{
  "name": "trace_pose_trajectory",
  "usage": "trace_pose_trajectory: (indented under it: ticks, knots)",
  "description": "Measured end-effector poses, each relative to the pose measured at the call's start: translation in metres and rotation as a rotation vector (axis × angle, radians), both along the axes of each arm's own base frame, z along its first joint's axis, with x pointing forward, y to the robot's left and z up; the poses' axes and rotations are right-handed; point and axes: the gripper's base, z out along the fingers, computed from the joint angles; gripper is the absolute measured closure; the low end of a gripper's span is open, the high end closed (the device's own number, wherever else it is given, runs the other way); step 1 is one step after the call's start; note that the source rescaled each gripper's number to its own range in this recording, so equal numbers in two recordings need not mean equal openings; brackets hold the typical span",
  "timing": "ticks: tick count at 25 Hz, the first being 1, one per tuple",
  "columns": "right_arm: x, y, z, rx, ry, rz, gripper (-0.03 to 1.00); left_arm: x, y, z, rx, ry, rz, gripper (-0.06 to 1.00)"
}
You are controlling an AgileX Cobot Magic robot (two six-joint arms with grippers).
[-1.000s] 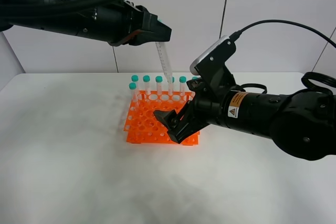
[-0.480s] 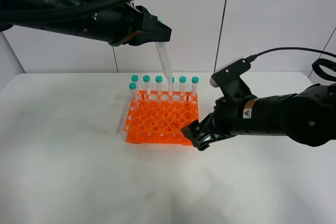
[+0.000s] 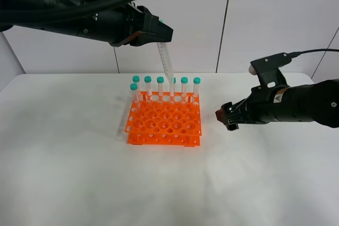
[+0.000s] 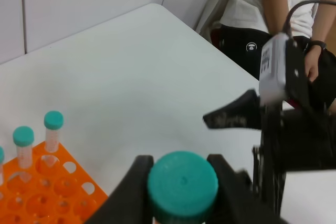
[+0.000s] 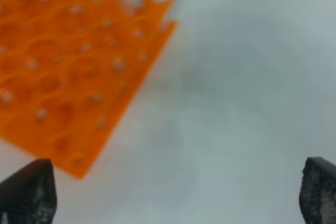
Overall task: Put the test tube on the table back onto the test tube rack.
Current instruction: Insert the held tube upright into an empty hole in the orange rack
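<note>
Two grippers: L gripper (image 3: 159, 31) clamped on test tube (image 3: 166, 61), test tube rack (image 3: 164, 123) below it; R gripper (image 3: 226, 116) spread wide, empty, rack near it.

In the left wrist view only the teal cap of the test tube (image 4: 182, 182) showed; its body was hidden beneath. The right wrist view was blurred: the test tube rack (image 5: 68, 66) ran off the picture's edge, and of the right gripper (image 5: 174, 192) only two fingertips (image 5: 29, 190) appeared.

Right fingers (image 3: 226, 115) pulled back from over test tube rack (image 3: 164, 123); now apart, off rack's right side.
</note>
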Motion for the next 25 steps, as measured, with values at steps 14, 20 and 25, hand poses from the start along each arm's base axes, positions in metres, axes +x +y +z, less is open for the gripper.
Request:
trace_pose_trajectory:
  ticks: [14, 20, 25]
  knots:
    - [0.012, -0.069, 0.0, 0.001, -0.007, -0.253, -0.03, -0.001, 0.0, 0.0, 0.001, 0.005, -0.008, 0.94]
    - [0.011, -0.094, 0.0, -0.017, -0.009, -0.329, -0.03, -0.001, -0.001, 0.0, 0.003, 0.005, -0.014, 0.94]
    - [0.009, -0.115, 0.0, -0.027, -0.003, -0.395, -0.03, -0.001, -0.001, 0.0, 0.005, 0.003, -0.015, 0.94]
